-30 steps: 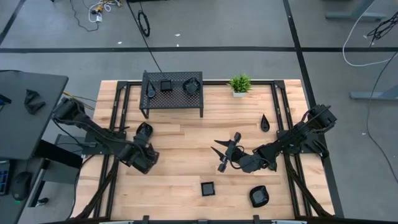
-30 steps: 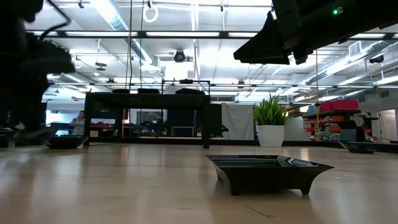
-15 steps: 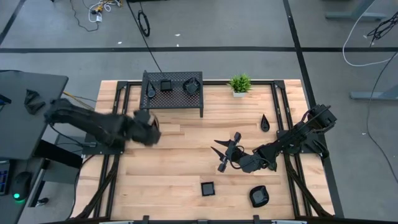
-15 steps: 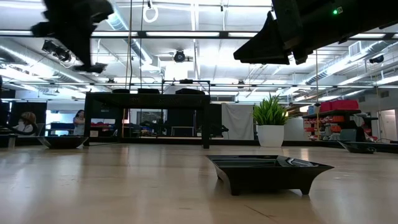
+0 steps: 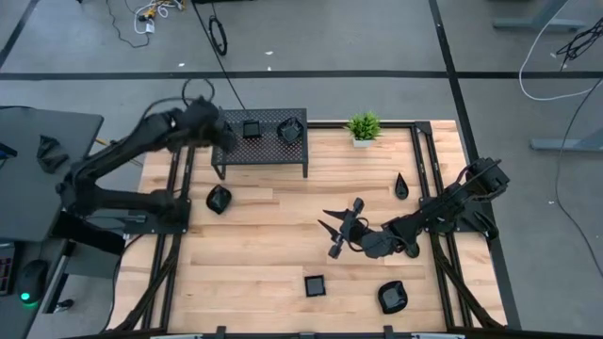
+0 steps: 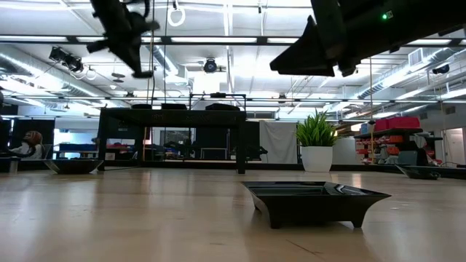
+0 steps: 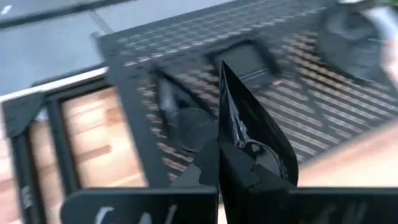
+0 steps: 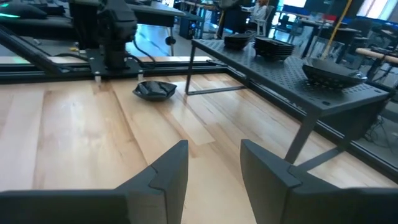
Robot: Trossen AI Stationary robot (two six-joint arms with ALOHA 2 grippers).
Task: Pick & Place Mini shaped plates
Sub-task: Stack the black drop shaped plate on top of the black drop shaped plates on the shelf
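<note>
My left gripper [image 5: 209,127] hangs over the left end of the black perforated rack [image 5: 262,141], shut on a glossy black pointed mini plate [image 7: 249,134]; the low view shows it high up [image 6: 131,44]. The rack top carries three plates, among them a square one [image 5: 252,128] and a rounded one [image 5: 290,130]. My right gripper [image 5: 333,238] is open above the middle of the table, touching nothing. On the wood lie a rounded plate [image 5: 219,199], a teardrop [image 5: 401,185], a square plate [image 5: 315,284] and another rounded plate [image 5: 393,298]. My left gripper pinches the pointed plate between its two fingers at the plate's lower part [image 7: 239,165]. The plate stands on edge in the hold, its pointed end [image 7: 224,68] away from the fingers. It is lifted clear above the rack's left end.
A small green potted plant [image 5: 364,127] stands at the far edge, right of the rack. Black metal frames run along the table's left and right sides. Bare wood lies between the rack and the right gripper. People show in the room behind in the low view.
My left gripper has risen from low over the table's left part and swung toward the far edge, ending above the rack's left end with the plate still in its fingers. The rounded plate on the wood beneath has stayed put.
</note>
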